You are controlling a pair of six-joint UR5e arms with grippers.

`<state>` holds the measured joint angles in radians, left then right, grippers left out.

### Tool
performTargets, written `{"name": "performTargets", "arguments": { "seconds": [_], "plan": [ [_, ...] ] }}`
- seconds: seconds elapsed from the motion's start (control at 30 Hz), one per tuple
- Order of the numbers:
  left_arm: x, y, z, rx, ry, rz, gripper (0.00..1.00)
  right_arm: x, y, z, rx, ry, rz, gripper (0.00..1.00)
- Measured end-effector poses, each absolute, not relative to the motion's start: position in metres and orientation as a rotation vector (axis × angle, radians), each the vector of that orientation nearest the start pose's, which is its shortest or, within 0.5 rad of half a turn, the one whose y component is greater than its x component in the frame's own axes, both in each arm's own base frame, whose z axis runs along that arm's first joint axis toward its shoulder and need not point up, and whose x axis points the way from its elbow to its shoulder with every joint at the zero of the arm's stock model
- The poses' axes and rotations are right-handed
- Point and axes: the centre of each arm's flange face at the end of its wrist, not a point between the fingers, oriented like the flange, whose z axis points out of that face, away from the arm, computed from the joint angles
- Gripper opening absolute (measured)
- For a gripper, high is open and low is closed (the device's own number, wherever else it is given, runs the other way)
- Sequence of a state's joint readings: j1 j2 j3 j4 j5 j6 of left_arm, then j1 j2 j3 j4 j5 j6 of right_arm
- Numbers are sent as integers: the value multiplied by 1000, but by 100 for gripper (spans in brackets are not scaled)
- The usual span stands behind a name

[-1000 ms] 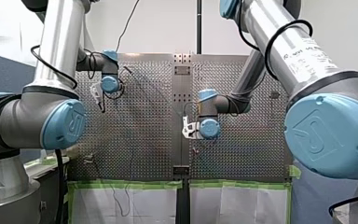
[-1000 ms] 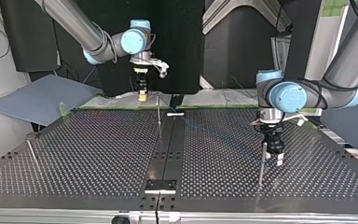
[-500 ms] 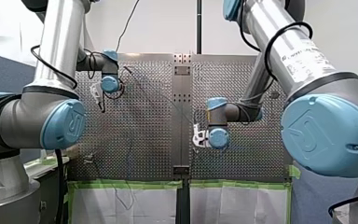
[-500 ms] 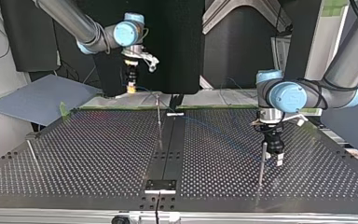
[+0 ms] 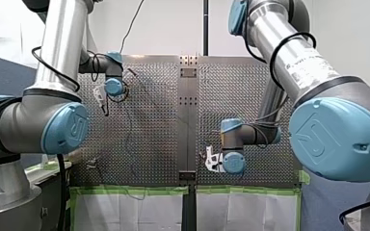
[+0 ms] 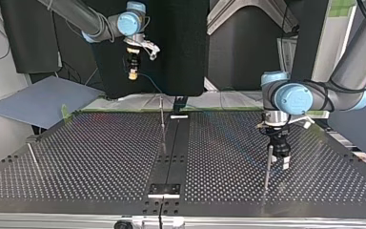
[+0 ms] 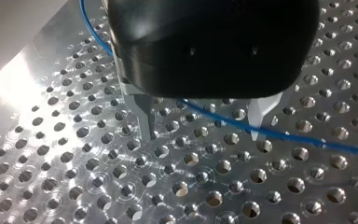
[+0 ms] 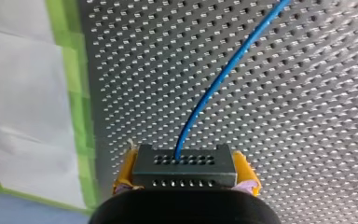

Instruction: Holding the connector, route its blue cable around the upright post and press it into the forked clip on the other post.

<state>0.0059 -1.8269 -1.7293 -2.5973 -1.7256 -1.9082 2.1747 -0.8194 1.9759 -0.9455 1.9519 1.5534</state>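
Observation:
My right gripper (image 8: 185, 184) has its yellow pads (image 8: 126, 170) shut on a black connector (image 8: 184, 168). The blue cable (image 8: 223, 77) runs out of it over the perforated plate. In the top view this gripper (image 6: 132, 75) hangs high above the table's far edge, and the cable (image 6: 150, 82) trails down toward the thin centre post (image 6: 162, 119). My left gripper (image 7: 200, 128) stands open just above the plate. The cable (image 7: 307, 140) passes beneath its metal fingers (image 7: 144, 116). In the top view it (image 6: 280, 161) sits right beside another upright post (image 6: 268, 167).
A third short post (image 6: 32, 155) stands at the top view's left. A black strip (image 6: 171, 152) runs down the table's middle. Green tape (image 8: 77, 93) and white sheet border the plate by my right gripper. A grey board (image 6: 38, 100) leans past the far left corner.
My right arm has carried the connector toward the front view's bottom edge and higher up in the top view. My left arm has stayed still.

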Motion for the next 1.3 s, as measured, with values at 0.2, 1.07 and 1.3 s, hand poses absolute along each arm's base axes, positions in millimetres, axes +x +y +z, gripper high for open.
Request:
{"name": "performTargets", "arguments": {
  "seconds": [0.2, 1.07, 1.3],
  "plan": [
    [578, -115, 329, -370, 1396, -160, 100, 368, -367, -29, 1559, -1157, 1187, 8],
    [578, -115, 330, -369, 1395, -160, 100, 358, -409, -116, 1404, -1210, 1260, 8],
    [578, -115, 330, -369, 1396, -160, 100, 357, -414, -139, 1387, -1211, 1271, 8]
  ]
}}
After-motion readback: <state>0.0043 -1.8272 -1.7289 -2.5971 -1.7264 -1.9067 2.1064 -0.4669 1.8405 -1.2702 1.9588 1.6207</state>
